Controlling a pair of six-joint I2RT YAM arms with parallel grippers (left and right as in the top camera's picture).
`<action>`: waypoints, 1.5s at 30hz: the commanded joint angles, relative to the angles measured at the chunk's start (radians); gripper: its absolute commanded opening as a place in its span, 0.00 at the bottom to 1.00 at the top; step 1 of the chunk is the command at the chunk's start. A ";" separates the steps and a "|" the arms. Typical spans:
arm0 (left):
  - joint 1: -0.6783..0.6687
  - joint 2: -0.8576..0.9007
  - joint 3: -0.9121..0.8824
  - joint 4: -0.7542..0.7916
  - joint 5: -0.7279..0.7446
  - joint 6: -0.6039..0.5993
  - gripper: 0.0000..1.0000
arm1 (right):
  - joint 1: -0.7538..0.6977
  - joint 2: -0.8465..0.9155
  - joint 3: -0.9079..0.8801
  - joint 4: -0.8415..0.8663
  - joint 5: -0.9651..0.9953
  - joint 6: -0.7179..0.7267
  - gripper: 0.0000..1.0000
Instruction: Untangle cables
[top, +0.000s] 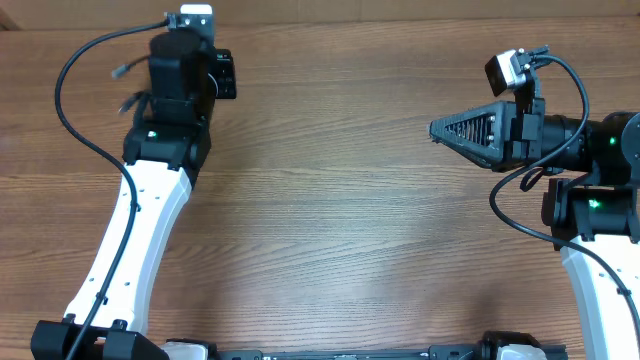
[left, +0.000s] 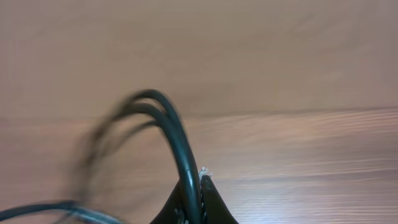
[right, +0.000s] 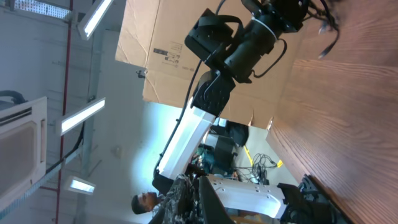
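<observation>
Cables (top: 128, 102) sit at 10 o'clock in the overhead view, just left of the left wrist (top: 180, 70), with two small plug tips (top: 118, 70) sticking out free over the counter (top: 330, 210). The thicker black loop sweeping out to 9 o'clock looks like the arm's own lead, not a task thing. Left fingers (left: 212, 208) are hidden under the wrist overhead. The left wrist view shows them pressed together on the cables at 6 o'clock. Two or three strands arch up from the fingers to the middle of the view and fall away blurred toward 8 o'clock. Handling guess: light, limp, thin, with a smooth jacket that could slide in a pinch. They won't hold a shape, and loops will likely snag on the plugs, the only stiff bits. Best hold is probably on a single strand just behind a plug, not on the plug itself, then a slow pull. Right fingers (top: 470, 130) are at 3 o'clock, pointing toward 9 o'clock, well apart from the cables, with nothing seen in them. Overhead they read as one wedge and their own camera shows only a dark sliver at 6 o'clock; they are together. The right wrist view, rolled sideways, gives a side look at the left arm (right: 249, 43) with plug ends dangling at 1 o'clock. No view shows the whole tangle.
</observation>
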 joint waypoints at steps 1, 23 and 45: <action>0.000 -0.005 0.006 0.059 0.420 0.018 0.04 | -0.003 0.019 0.022 0.004 -0.019 -0.043 0.10; -0.022 -0.006 0.006 0.580 1.191 -0.530 0.04 | -0.003 0.245 0.022 -0.206 0.211 -0.132 1.00; -0.116 -0.006 0.006 0.721 1.176 -0.552 0.04 | -0.003 0.197 0.022 -0.963 0.882 -0.838 1.00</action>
